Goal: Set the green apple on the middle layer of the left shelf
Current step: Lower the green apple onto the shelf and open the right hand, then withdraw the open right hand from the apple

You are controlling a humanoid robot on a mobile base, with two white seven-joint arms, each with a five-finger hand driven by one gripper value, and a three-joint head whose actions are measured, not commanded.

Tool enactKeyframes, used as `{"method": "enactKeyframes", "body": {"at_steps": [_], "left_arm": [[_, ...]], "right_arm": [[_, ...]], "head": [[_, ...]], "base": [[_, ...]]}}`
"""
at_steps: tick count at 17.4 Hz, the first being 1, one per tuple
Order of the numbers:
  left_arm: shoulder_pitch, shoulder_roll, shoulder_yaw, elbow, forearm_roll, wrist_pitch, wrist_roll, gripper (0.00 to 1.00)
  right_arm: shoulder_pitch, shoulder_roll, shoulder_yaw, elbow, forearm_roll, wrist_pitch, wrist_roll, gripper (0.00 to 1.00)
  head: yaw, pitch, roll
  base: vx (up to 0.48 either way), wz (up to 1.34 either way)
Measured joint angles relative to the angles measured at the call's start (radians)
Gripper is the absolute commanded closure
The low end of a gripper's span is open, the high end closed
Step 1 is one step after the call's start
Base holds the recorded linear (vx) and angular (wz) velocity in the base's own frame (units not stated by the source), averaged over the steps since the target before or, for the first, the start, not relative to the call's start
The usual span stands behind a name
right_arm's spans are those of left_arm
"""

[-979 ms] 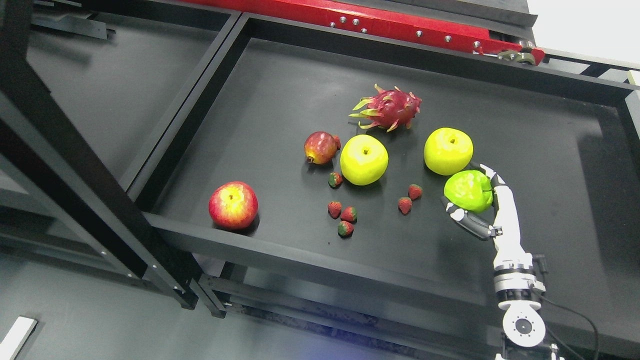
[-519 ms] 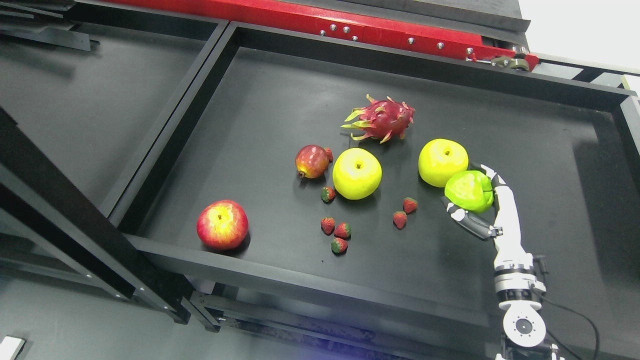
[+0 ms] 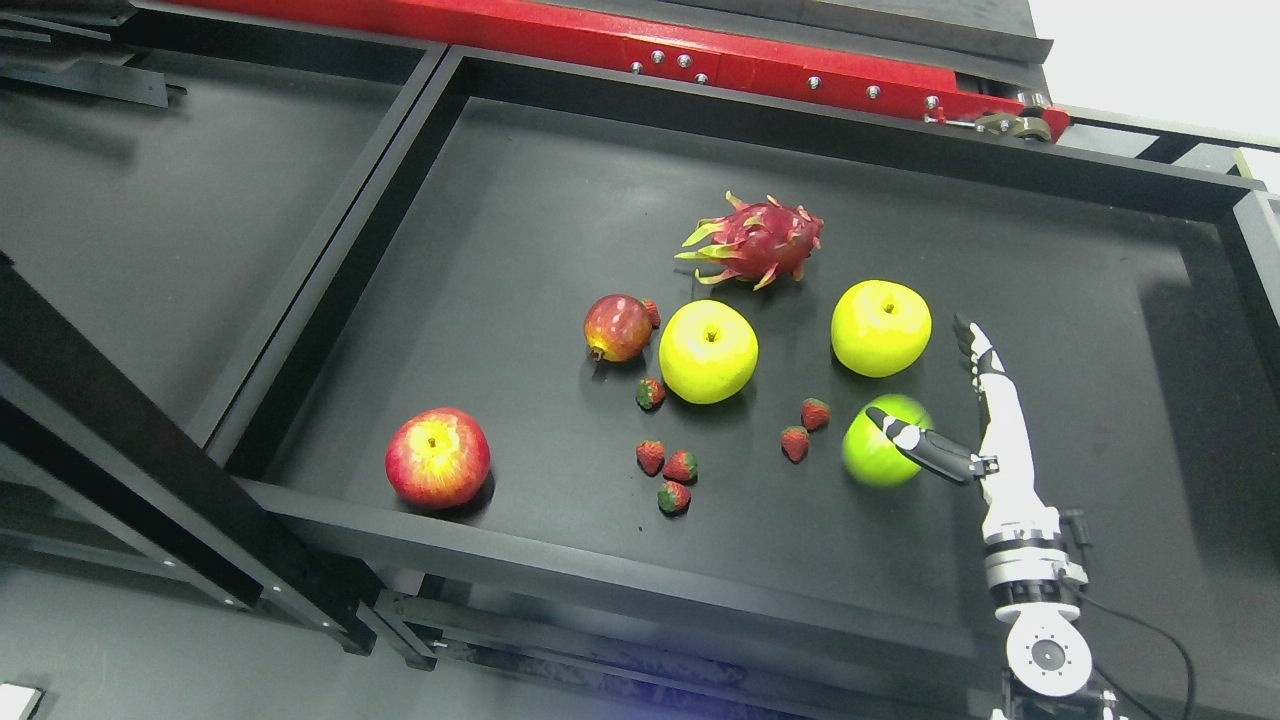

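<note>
— Green apple (image 3: 876,456), where is it?
— Lying on the black shelf (image 3: 520,250), below a yellow apple (image 3: 880,327).
— And the right hand (image 3: 975,430)?
— Fingers spread apart, thumb across the apple's front.

We see the round, glossy bright-green apple (image 3: 875,458) resting on the flat black shelf surface (image 3: 520,250), toward the front right of the tray. It sits just below the right-hand yellow apple (image 3: 880,328) and just right of two small red strawberries (image 3: 805,428). A dark fingertip crosses its upper right side, hiding part of it.
</note>
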Motion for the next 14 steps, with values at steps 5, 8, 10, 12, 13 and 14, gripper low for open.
{"method": "enactKeyframes", "body": {"at_steps": [5,8,10,12,13,14], "left_arm": [[0.0,0.0,0.0,0.0,0.0,0.0,0.0,0.0],[0.0,0.0,0.0,0.0,0.0,0.0,0.0,0.0],[0.0,0.0,0.0,0.0,0.0,0.0,0.0,0.0],[0.0,0.0,0.0,0.0,0.0,0.0,0.0,0.0],[0.0,0.0,0.0,0.0,0.0,0.0,0.0,0.0],[0.0,0.0,0.0,0.0,0.0,0.0,0.0,0.0]], "right_arm": [[0.0,0.0,0.007,0.001,-0.022,-0.025,0.008,0.0],[0.008,0.0,0.01,0.002,-0.059,-0.035,-0.012,0.0],[0.018,0.0,0.014,0.004,-0.103,-0.033,-0.065,0.0],[0.036,0.0,0.025,0.005,-0.143,-0.02,-0.121,0.0],[0.05,0.0,0.036,0.006,-0.16,-0.015,-0.142,0.0],[0.065,0.0,0.048,0.006,-0.177,-0.01,-0.159,0.0]], "head": [[0.0,0.0,0.0],[0.0,0.0,0.0],[0.0,0.0,0.0],[0.0,0.0,0.0],[0.0,0.0,0.0],[0.0,0.0,0.0]], "base": [[0.0,0.0],[0.0,0.0],[0.0,0.0],[0.0,0.0],[0.0,0.0],[0.0,0.0]]}}
